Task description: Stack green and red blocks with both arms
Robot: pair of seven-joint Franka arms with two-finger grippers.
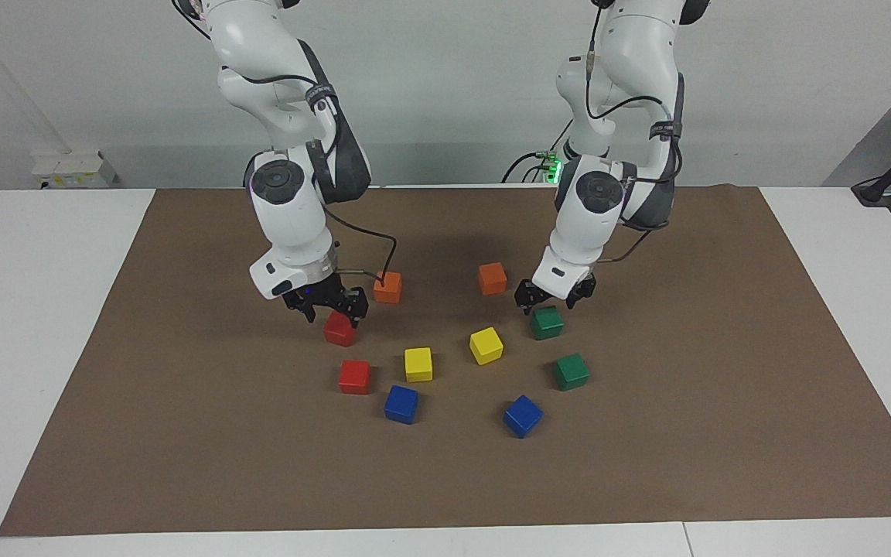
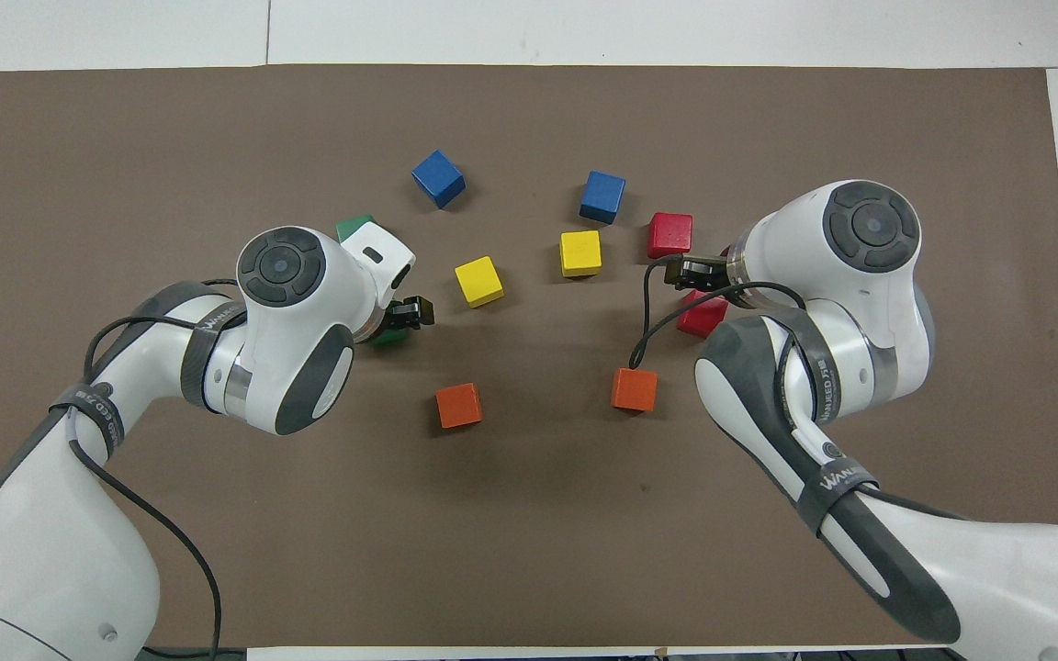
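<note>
We counted two red blocks (image 1: 339, 329), two green blocks (image 1: 547, 322), both open, left hand (image 1: 551, 298) and right hand (image 1: 329, 307) low over one each, bare mat (image 1: 646, 464) outward.

orange cubes (image 1: 387, 287), yellow cubes (image 1: 418, 363), blue cubes (image 1: 401, 404)

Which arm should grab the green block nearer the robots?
Left. The left claw hangs open right over that green block, near its top. The right claw is over a red block toward the right arm's end.
</note>
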